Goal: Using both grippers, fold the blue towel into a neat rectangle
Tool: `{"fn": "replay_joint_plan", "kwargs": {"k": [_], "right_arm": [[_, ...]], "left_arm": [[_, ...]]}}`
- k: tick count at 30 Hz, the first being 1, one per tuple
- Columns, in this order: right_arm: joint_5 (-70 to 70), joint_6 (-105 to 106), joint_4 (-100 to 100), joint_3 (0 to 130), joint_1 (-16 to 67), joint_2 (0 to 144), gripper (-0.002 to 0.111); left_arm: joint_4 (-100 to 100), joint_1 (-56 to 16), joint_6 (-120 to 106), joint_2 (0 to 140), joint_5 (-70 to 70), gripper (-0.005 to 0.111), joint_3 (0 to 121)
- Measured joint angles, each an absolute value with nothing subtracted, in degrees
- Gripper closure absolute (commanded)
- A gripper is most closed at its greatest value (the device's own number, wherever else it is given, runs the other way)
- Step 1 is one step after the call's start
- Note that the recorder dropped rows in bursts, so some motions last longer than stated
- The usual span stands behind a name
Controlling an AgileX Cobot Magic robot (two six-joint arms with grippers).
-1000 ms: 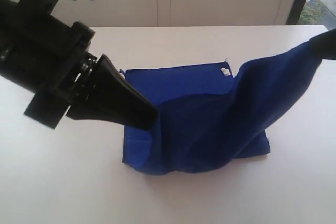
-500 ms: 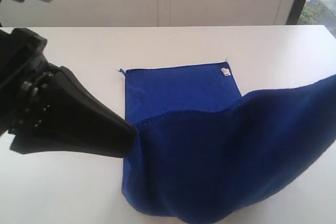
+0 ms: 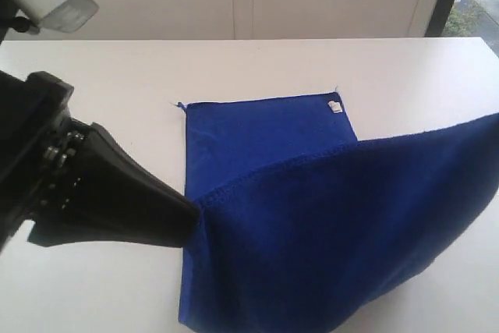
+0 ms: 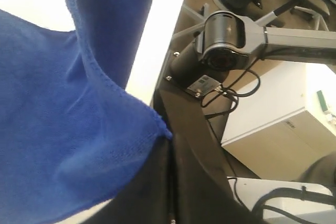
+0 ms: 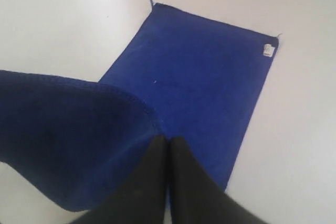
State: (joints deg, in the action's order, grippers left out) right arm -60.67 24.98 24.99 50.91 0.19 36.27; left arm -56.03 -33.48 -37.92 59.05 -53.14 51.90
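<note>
The white desk (image 3: pixel 257 68) fills most of the exterior view. On it is the blue towel (image 3: pixel 265 134). Its far part lies flat on the desk, and its near part is lifted off the surface and hangs as a wide sheet between the two arms. One raised edge runs from the left arm up to the right border of that view. The lifted sheet hides the near part of the flat layer.

The left gripper (image 3: pixel 185 220) appears large and black on the left side of the exterior view. Its fingers (image 4: pixel 197 177) are pressed together and pinch one corner of the raised edge, as the left wrist view shows. The right gripper (image 5: pixel 167 148) is outside the exterior view. In the right wrist view its fingers (image 5: pixel 191 182) are closed on the other raised corner, with the flat part visible on the desk below.

A small white tag (image 3: pixel 334 105) sits at the far right corner of the flat part.
</note>
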Motion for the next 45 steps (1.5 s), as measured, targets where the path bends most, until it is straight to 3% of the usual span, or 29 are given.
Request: {"fn": "replay_joint_plan", "kwargs": {"k": [10,35,45], "right_arm": [[-55.12,25.63,20.98,50.8,0.19,40.29,0.108],[-32.47,32.13,20.68,50.71,0.19,66.05,0.108],[-22.2,32.46,20.68,50.71,0.19,68.26,0.108]], "left_arm": [[-51.82,-33.48,-39.07,59.05,-41.94,0.107,51.68],[-40.05,-33.48,-39.4,70.02,-16.65,0.107,51.68],[-39.56,-33.48,-39.4,70.46,-9.33,0.107,51.68]]}}
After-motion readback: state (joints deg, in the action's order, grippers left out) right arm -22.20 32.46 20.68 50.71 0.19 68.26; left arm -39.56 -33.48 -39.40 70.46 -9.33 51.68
